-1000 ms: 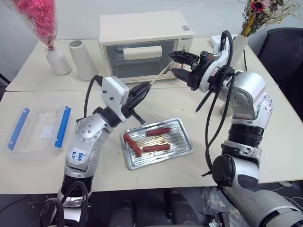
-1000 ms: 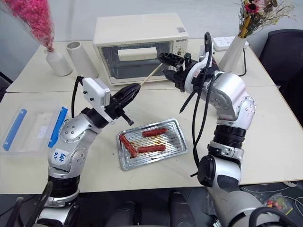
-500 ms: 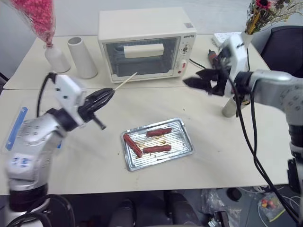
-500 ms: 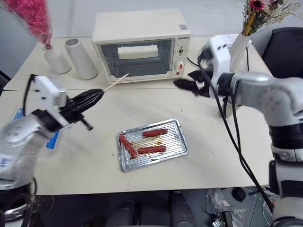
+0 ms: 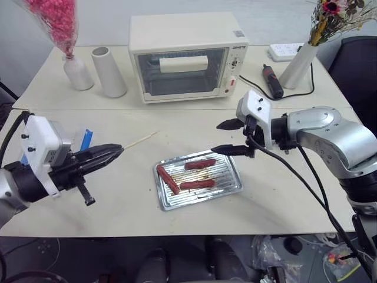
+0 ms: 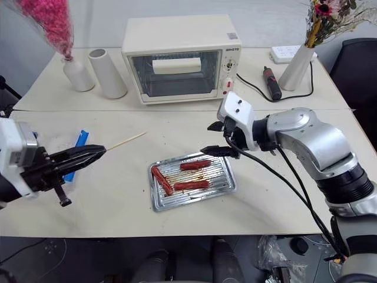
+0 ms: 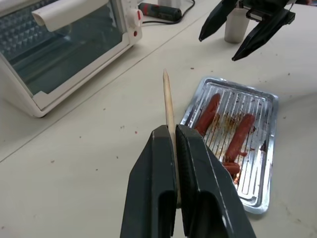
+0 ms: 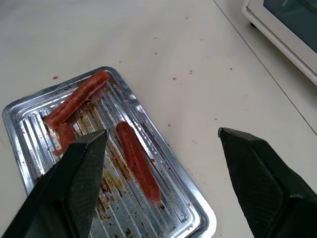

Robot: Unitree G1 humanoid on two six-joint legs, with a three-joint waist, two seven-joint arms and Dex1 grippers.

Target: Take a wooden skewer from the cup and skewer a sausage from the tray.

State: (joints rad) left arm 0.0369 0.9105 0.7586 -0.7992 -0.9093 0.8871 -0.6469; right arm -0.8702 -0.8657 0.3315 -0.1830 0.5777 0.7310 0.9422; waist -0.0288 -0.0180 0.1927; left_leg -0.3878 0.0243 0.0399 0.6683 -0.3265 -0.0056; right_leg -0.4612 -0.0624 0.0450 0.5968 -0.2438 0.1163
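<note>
The left hand [image 5: 112, 154] is clamped tight on the wooden skewer [image 7: 168, 101], fingers pinching its near end so the pointed tip juts out over the bare worktop [image 5: 283, 194], aimed toward the toaster oven [image 5: 187, 56] and just beyond the tray's far left corner. Over on the right, the right hand [image 5: 228, 137] hovers just above the tray's far right corner with its fingers spread wide and nothing between them. Three sausages lie in the ribbed bottom; the sausage [image 8: 137, 160] nearest that hand sits directly below the gap between the fingers, and the other two lie further left. That skewer looks featherlight and thin, likely to flex or snap if pushed off-axis, so a grip closer to the tip would stiffen the thrust. The sausage looks glossy, probably greasy and soft, apt to roll on the ribs or slip, so pinching it across the middle, gently, and driving the point in lengthwise from one end seems the safest bet.
</note>
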